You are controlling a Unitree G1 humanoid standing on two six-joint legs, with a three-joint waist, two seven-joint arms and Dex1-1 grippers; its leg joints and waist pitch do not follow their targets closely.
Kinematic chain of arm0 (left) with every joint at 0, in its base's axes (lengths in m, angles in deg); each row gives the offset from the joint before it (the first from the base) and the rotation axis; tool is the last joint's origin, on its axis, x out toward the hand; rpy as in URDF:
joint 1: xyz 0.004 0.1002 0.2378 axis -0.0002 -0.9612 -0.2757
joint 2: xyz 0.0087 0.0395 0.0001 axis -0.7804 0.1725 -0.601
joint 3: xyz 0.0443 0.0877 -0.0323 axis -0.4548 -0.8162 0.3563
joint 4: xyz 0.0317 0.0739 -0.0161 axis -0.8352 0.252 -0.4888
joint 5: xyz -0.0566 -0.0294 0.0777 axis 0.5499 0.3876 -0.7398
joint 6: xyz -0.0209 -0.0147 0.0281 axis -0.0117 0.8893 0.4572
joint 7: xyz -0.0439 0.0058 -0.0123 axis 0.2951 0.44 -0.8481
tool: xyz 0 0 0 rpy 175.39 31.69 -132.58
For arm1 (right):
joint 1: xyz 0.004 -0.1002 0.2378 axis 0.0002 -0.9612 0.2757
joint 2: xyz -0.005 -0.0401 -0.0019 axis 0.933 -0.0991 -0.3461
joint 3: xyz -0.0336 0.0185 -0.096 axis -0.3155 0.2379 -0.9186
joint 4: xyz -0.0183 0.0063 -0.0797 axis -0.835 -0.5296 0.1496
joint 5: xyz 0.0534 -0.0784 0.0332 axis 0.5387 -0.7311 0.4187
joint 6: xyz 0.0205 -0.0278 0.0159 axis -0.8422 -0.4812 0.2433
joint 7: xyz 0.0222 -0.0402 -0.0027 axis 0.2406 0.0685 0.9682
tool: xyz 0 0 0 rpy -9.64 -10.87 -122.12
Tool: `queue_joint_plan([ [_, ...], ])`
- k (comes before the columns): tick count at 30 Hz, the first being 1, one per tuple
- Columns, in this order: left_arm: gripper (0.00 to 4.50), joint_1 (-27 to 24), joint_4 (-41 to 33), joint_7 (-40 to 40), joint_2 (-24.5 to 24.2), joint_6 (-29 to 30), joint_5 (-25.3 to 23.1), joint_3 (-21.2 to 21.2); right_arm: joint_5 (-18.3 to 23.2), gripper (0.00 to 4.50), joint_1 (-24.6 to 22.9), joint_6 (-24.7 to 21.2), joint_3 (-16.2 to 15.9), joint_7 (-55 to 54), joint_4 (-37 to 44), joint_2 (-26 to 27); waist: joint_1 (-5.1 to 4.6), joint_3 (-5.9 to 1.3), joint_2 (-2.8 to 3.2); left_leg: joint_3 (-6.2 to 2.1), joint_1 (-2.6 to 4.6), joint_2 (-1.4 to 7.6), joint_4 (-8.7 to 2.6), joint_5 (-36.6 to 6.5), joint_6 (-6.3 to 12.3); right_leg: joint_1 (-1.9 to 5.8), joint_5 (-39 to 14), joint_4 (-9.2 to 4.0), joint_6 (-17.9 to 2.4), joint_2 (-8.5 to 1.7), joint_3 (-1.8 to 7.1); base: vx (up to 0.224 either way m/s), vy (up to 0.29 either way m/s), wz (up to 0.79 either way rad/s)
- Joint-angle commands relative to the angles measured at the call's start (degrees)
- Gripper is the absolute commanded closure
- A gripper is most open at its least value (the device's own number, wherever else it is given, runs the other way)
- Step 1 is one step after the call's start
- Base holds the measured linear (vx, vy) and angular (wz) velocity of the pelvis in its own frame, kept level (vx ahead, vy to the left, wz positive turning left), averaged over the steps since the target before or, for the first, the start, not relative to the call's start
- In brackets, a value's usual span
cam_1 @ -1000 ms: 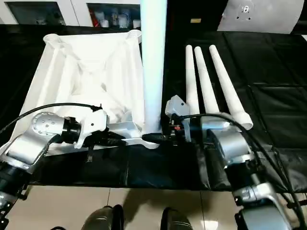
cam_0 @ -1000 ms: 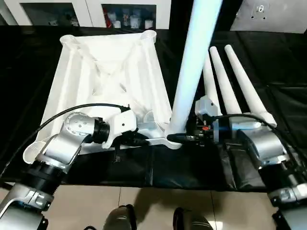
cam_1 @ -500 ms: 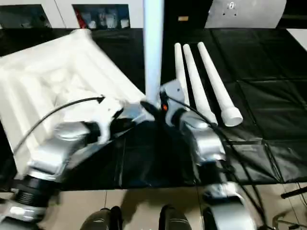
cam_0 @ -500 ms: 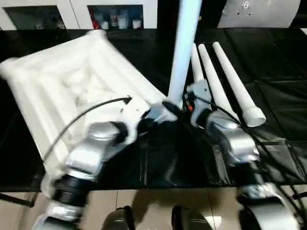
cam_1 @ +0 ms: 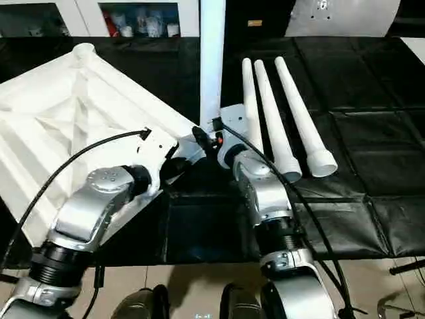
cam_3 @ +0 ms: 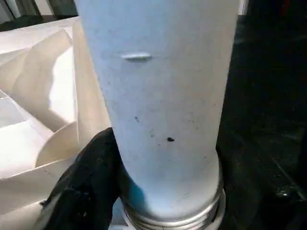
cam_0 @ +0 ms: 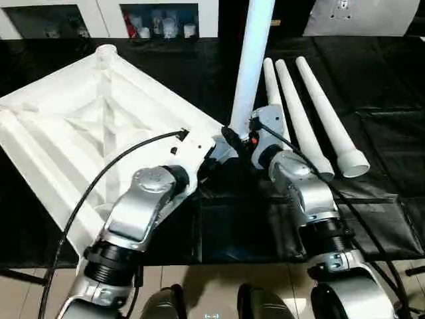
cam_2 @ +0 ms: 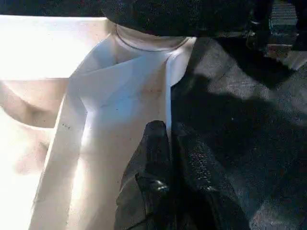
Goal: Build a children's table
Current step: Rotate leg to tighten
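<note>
Rotation has swung the white ribbed plastic tabletop [cam_0: 73, 133] diagonal on the black mat [cam_0: 372, 86]. Left gripper [cam_2: 168, 143] pinches its rim; right gripper [cam_0: 234, 141] clasps the upright white tapered leg [cam_0: 252, 60], still in its socket.

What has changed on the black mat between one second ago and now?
The table top has been turned on the mat; its far corner now points left. The standing leg stays in its socket, the right pincer still around it. The three loose legs lie as before.

Black cloth [cam_0: 372, 86] covers the counter. Beyond its far edge stands a white cabinet [cam_0: 109, 16] with glass doors; small items [cam_0: 163, 25] sit inside. Pale tiled floor [cam_0: 219, 286] lies below its near edge.
</note>
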Motion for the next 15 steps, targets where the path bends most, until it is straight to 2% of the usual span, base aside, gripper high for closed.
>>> queue_joint_plan([
  [1,4.5,2.2,-4.8,-2.7,0.6,-2.9,2.8,-1.1,2.0,1.11,-1.6,-2.3,-2.3,2.8,-2.3,2.7,0.42,-4.7,0.57,-1.96,1.35,3.88,-3.56,-6.9,5.19,3.83,-4.1,-3.83,-15.0,-5.22,3.04,0.0,0.0,0.0],
  [3,4.5,2.1,-4.7,-3.3,0.1,-3.2,3.0,-0.9,2.2,1.1,-1.6,-2.2,-2.1,3.0,-2.1,2.5,0.38,-4.66,0.6,-1.92,1.33,3.88,-3.58,-7.1,5.18,3.81,-4.0,-3.82,-15.2,-5.23,3.03,0.0,0.0,0.0],
  [5,4.5,2.1,-3.2,-4.6,-2.1,-5.3,2.9,-1.0,2.2,0.95,-1.9,-0.9,-1.7,3.8,-0.8,1.2,0.51,-4.75,0.53,-2.0,1.3,3.89,-3.58,-7.2,5.16,3.88,-4.3,-3.8,-15.2,-5.3,3.01,0.0,0.0,0.0],
  [6,4.5,2.1,-3.2,-4.6,-2.1,-5.3,2.9,-1.0,2.2,0.7,-1.9,-0.9,-1.7,3.9,-0.8,1.2,0.44,-4.72,0.51,-1.94,1.29,3.88,-3.63,-7.3,5.15,3.87,-4.4,-3.8,-15.1,-5.25,3.02,0.0,0.0,0.0],
  [7,4.5,2.0,-2.6,-5.0,-2.9,-6.2,2.7,-1.2,2.1,0.7,-2.2,-0.4,-1.6,4.0,-0.2,0.8,0.48,-4.86,0.6,-1.88,1.46,3.93,-3.53,-7.0,5.08,3.77,-4.1,-3.75,-15.2,-5.21,3.08,0.0,0.0,0.0],
  [9,4.5,2.1,-1.3,-5.2,-3.7,-7.5,2.4,-0.7,2.6,0.6,-3.0,0.0,-1.3,4.7,1.6,0.0,0.96,-5.06,0.7,-1.8,1.56,3.99,-3.43,-6.1,5.16,3.75,-2.8,-3.59,-15.2,-5.21,3.12,0.0,0.0,0.0],
  [10,4.5,2.2,-0.5,-5.3,-4.1,-8.1,2.2,-0.5,2.8,0.38,-3.4,0.0,-1.1,4.9,2.5,-0.5,1.18,-5.18,0.84,-1.78,1.73,4.02,-3.39,-5.7,5.25,3.67,-2.0,-3.5,-15.3,-5.09,3.09,0.0,0.0,0.0],
  [15,4.5,3.9,4.0,-4.7,-4.4,-11.4,2.1,0.3,4.1,0.1,-6.3,-1.4,1.1,5.4,9.9,-3.7,1.84,-5.44,0.62,-1.75,1.63,3.94,-3.3,-4.9,5.33,3.81,-0.3,-3.26,-14.9,-5.06,3.13,0.0,0.0,0.0],
])
